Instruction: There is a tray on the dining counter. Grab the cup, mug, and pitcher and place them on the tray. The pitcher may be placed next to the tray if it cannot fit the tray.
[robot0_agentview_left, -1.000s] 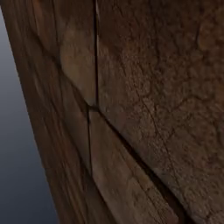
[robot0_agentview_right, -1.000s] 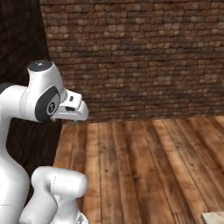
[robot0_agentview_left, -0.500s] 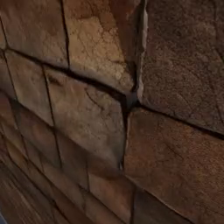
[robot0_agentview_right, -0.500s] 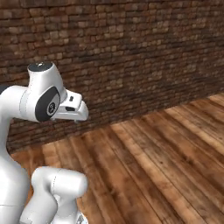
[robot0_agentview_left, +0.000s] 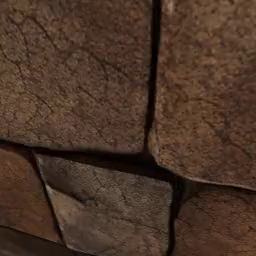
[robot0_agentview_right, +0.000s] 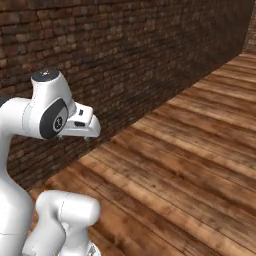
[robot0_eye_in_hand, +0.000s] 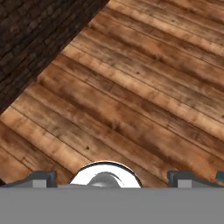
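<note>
The tray, the dining counter, the cup, the mug and the pitcher are all out of view. My white arm (robot0_agentview_right: 47, 110) is folded up close over the base, its hand (robot0_agentview_right: 82, 126) pointing forward and slightly down. In the hand view my gripper (robot0_eye_in_hand: 113, 179) is open: the two dark fingertips (robot0_eye_in_hand: 41, 178) stand far apart at the bottom with nothing between them, above bare wooden floor.
A dark brick wall (robot0_agentview_right: 125, 50) runs along the left and sits very close to the left base camera (robot0_agentview_left: 75, 75); it also crosses the hand view's top left corner (robot0_eye_in_hand: 35, 35). Brown plank floor (robot0_agentview_right: 200, 150) stretches ahead and to the right.
The whole picture has shifted in both base views, so the base has turned: the wall now slants away to the right and looms nearer on the left. The arm keeps its pose, gripper open.
</note>
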